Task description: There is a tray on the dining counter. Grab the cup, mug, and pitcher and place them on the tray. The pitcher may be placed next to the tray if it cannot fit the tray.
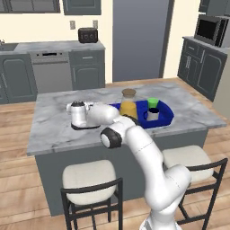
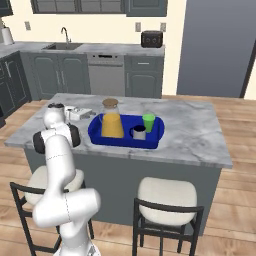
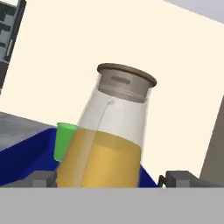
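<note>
Dining counter: the long island with a grey-veined white marble top (image 1: 54, 130) (image 2: 200, 135) and a dark grey base; two cushioned black-framed stools (image 1: 90, 182) (image 2: 165, 197) stand at its near side.
Tray: the deep royal-blue rectangular tray (image 1: 167, 117) (image 2: 150, 143) (image 3: 22, 159) with rounded corners lies flat on the marble top, towards the middle of the island.
Pitcher: the tall vessel of yellow-orange liquid with a clear upper part and a grey-brown lid (image 1: 128, 106) (image 2: 111, 120) (image 3: 107, 140) stands upright inside the tray, at the end nearest the arm.
Cup: the small bright green tapered tumbler (image 1: 153, 103) (image 2: 148, 121) (image 3: 64, 140) stands upright in the tray, at the far side, beyond the mug.
Mug: the small pale mug with a dark navy inside (image 1: 152, 114) (image 2: 139, 132) stands in the tray, just in front of the green cup and beside the pitcher.
Gripper: the white two-finger hand (image 3: 107, 179) points at the pitcher from close by; its jaws are spread wide, one dark fingertip (image 3: 43, 178) on either side of the pitcher's base, and they hold nothing. Whether the tips touch the glass cannot be told.
Background: a dark toaster (image 1: 88, 34) (image 2: 152, 38) sits on the far wall counter.
</note>
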Controlling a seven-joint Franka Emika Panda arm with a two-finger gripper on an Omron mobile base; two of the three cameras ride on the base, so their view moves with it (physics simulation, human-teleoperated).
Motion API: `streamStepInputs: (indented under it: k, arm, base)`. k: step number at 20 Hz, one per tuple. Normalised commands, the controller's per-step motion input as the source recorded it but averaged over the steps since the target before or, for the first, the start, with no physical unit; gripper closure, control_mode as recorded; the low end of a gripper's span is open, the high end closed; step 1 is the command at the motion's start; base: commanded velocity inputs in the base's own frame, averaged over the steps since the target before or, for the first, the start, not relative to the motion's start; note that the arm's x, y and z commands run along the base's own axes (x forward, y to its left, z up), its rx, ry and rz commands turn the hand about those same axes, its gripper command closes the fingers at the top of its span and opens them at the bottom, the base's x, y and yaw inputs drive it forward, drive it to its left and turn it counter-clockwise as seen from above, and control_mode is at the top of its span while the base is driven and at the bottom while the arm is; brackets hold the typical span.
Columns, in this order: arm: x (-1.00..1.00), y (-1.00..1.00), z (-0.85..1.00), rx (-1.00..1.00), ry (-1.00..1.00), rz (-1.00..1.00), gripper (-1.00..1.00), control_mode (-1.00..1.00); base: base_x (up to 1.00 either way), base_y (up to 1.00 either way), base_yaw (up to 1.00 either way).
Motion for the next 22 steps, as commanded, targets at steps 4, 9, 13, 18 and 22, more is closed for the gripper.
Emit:
streamStepInputs:
  k: [4, 9, 13, 18, 22]
  arm:
    - [-0.63, 0.04, 0.59, 0.02, -0.4, 0.15, -1.0, -1.0]
    - [-0.66, 0.0, 0.76, 0.07, -0.44, 0.11, -1.0, -1.0]
    - [-0.84, 0.0, 0.56, 0.09, -0.32, 0.12, -1.0, -1.0]
    - [-1.0, -0.04, 0.46, 0.09, -0.28, 0.09, -1.0, -1.0]
    - [-1.0, -0.08, 0.37, 0.12, -0.23, 0.1, -1.0, -1.0]
  base:
    - [0.0, 0.0, 0.0]
    - [0.0, 0.0, 0.0]
    - [0.0, 0.0, 0.0]
    - [0.0, 0.0, 0.0]
    - [0.0, 0.0, 0.0]
